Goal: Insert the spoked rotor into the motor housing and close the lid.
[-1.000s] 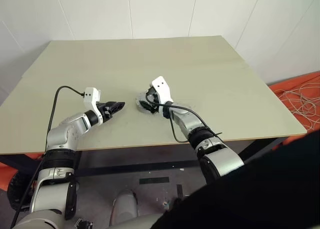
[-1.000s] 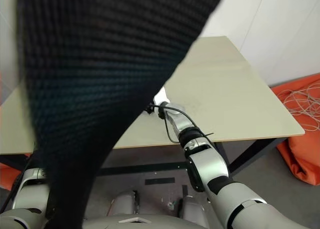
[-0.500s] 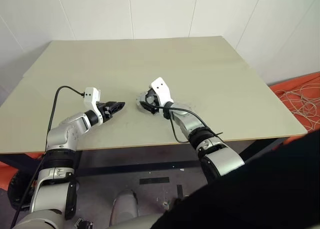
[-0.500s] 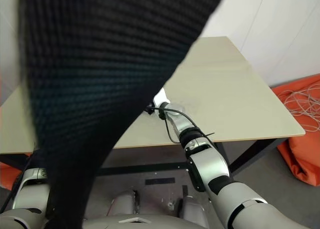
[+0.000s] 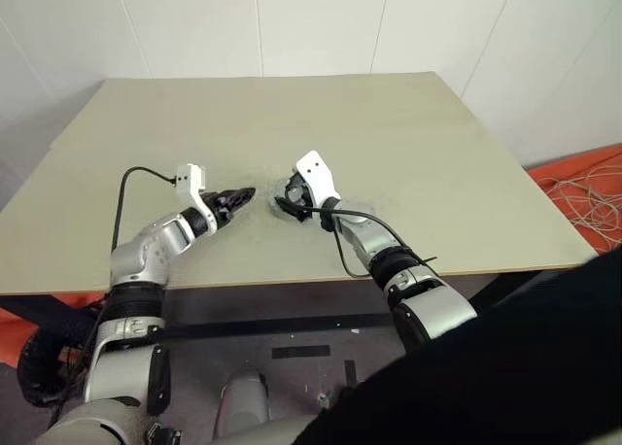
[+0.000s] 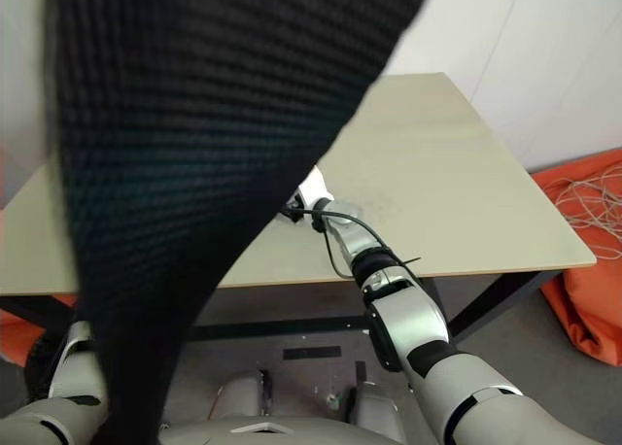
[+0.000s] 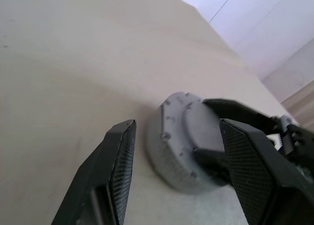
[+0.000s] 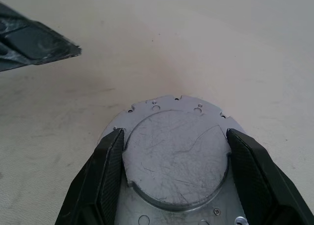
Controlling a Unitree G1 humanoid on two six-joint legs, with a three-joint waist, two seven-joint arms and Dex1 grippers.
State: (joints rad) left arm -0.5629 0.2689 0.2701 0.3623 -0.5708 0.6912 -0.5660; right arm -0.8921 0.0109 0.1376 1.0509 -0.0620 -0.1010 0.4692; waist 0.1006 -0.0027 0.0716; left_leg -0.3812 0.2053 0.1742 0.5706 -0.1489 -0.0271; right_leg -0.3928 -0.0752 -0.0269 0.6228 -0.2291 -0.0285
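Lid lies on the housing mid-table, right gripper clamped across its rim, left gripper apart just beside the housing: you steady the housing first, then press the lid down evenly.

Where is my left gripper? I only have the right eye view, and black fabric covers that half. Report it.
Observer: The left gripper is over the table, close to the left of the right gripper and pointing toward it.
Operator: Give me its jaws.
Observer: Open, with nothing between them.
Operator: Say what lies ahead of it.
Observer: A shiny round lid capping a grey housing, with the right gripper at it.
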